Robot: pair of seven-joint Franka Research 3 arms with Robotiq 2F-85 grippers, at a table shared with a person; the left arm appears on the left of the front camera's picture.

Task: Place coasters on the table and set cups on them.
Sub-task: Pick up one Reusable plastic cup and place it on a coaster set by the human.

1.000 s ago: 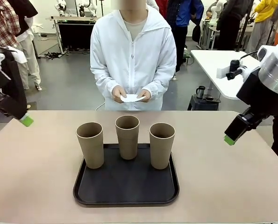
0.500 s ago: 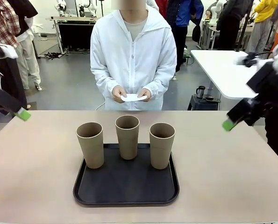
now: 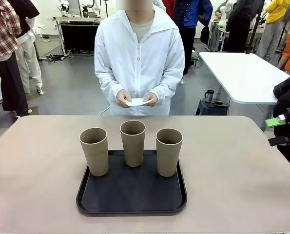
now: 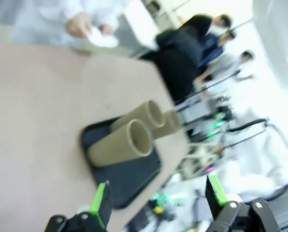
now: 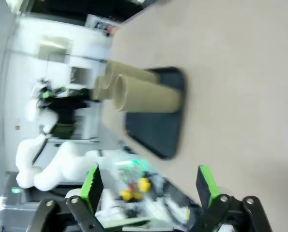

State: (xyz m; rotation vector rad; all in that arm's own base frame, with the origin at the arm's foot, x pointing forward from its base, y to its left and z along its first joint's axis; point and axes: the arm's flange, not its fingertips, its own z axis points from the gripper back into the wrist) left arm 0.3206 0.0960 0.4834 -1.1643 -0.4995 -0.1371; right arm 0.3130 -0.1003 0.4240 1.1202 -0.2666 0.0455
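Fingers of your left gripper are spread wide and empty, and the right gripper matches. Over the last second both arms have drawn back off the table to its left and right sides. Three cups stand unmoved on the black tray, near centre. The person's hands hold the coasters past the far edge. None is laid yet, so the task looks barely begun.
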